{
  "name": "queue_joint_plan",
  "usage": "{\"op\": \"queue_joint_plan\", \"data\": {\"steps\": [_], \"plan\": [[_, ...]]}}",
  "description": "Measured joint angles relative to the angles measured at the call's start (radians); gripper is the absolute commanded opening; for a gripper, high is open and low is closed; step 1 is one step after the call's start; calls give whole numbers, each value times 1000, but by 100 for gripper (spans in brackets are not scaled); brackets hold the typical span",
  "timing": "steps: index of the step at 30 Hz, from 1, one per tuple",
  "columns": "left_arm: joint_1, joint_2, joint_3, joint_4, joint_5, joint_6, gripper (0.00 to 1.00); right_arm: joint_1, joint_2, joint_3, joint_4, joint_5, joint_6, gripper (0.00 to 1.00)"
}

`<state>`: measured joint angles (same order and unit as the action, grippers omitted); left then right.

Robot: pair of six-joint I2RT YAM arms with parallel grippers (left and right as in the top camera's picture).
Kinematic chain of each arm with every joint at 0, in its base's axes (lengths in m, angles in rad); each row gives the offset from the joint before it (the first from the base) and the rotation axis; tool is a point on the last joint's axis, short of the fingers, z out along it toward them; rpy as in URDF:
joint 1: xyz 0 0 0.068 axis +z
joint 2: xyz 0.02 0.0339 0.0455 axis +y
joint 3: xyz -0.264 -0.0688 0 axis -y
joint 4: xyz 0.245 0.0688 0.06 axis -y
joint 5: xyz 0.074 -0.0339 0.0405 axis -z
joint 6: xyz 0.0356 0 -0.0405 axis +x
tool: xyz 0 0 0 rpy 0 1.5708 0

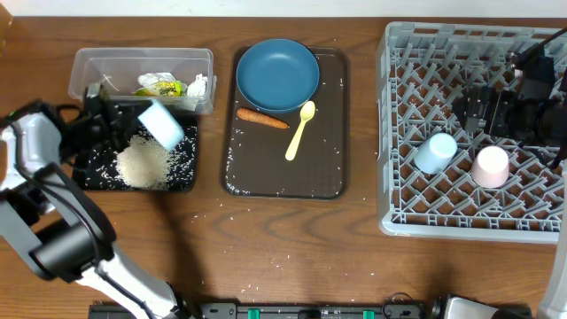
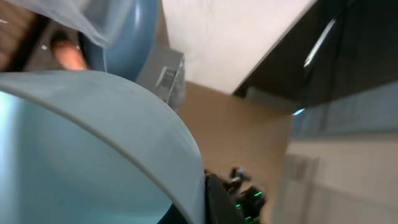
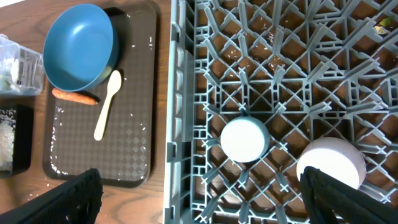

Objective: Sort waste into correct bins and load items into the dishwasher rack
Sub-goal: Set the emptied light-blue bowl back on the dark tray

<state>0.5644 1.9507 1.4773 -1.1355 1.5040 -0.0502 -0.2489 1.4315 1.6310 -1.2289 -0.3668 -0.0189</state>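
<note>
Underneath, wooden table [image 1: 292, 235], scattered rice grains [image 1: 142, 164].

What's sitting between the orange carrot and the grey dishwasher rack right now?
The yellow plastic spoon, lying on the dark brown serving tray, then a strip of wooden table. The overhead view shows it.

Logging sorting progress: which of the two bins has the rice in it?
The shallow black tray, with a white rice pile; the clear tub behind it holds wrapper and paper instead.

White and black left arm [image 1: 35, 146], white and black right arm [image 1: 536, 89], black-fingered right hand [image 3: 199, 196]
</note>
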Motion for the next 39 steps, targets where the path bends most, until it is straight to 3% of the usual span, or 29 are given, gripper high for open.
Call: {"op": "queue_joint_plan", "data": {"steps": [5, 11, 23, 29, 36, 39], "plan": [[-95, -164, 0, 2, -151, 6, 6, 0, 0, 0, 5, 0, -1, 99], [-324, -301, 0, 18, -458, 6, 6, 0, 0, 0, 18, 0, -1, 99], [-866, -229, 0, 179, -1067, -120, 6, 11, 0, 0, 19, 0, -1, 99], [-1024, -115, 0, 220, -1249, -186, 6, 12, 0, 0, 19, 0, -1, 99], [-1117, 8, 0, 231, -1326, -234, 6, 12, 0, 0, 18, -1, -1, 99], [-1132, 16, -1, 232, -1334, -244, 13, 12, 0, 0, 18, 0, -1, 99]]}}
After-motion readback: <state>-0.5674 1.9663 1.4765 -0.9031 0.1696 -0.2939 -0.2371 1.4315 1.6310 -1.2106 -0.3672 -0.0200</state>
